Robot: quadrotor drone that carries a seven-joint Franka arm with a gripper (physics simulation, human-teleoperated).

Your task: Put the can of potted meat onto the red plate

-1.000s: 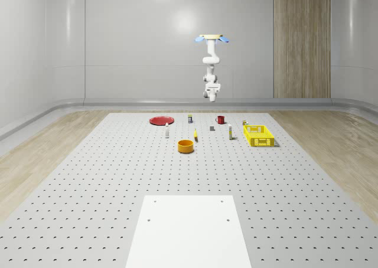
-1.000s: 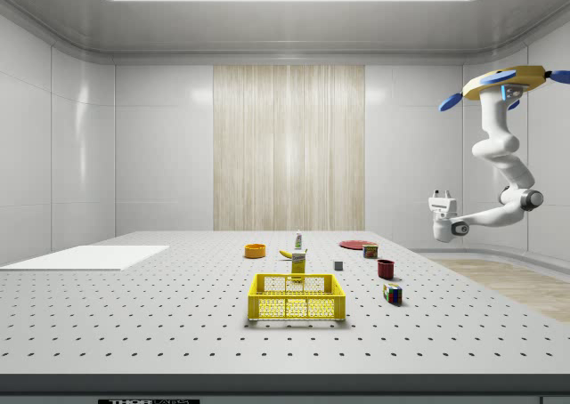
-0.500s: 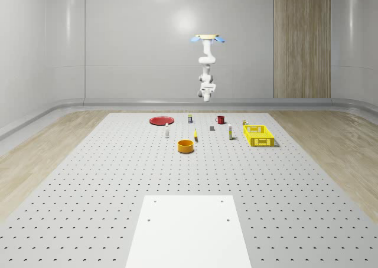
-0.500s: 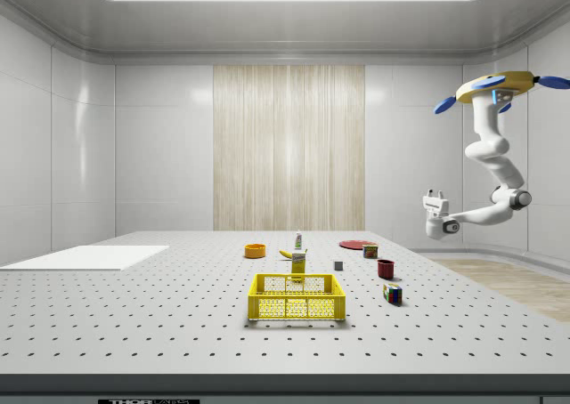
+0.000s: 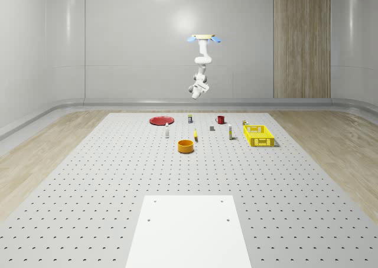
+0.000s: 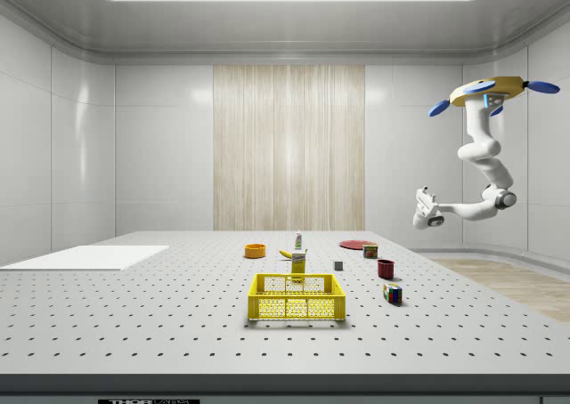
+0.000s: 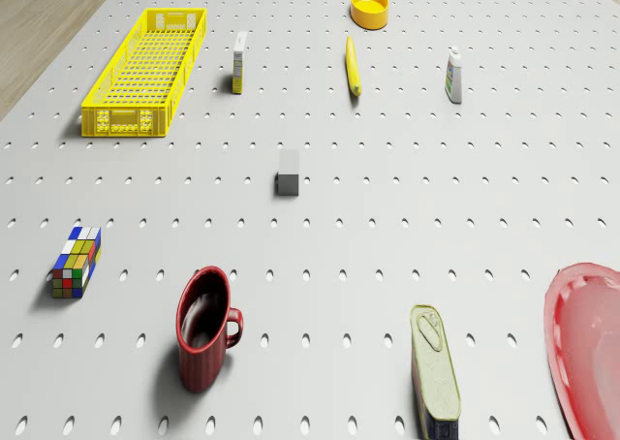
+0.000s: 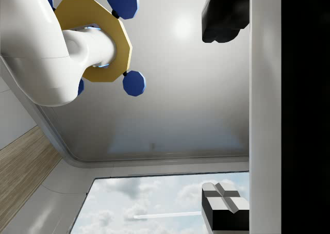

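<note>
The can of potted meat (image 7: 435, 372) sits near the bench's (image 5: 88, 191) far edge, between the red mug (image 7: 204, 327) and the red plate (image 7: 586, 348), touching neither. Past that edge the drone (image 6: 485, 92) hovers high, and the gripper (image 6: 421, 206) hangs in mid-air, its fingers (image 8: 224, 208) spread wide and grasping nothing.

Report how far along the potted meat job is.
Nothing is done yet: the can of potted meat lies on the table beside the red plate, not on it. In hand: the drone hovers high near the table's far edge, its claw empty and raised well above everything. Left: descend, grasp the can, set it on the plate.
</note>
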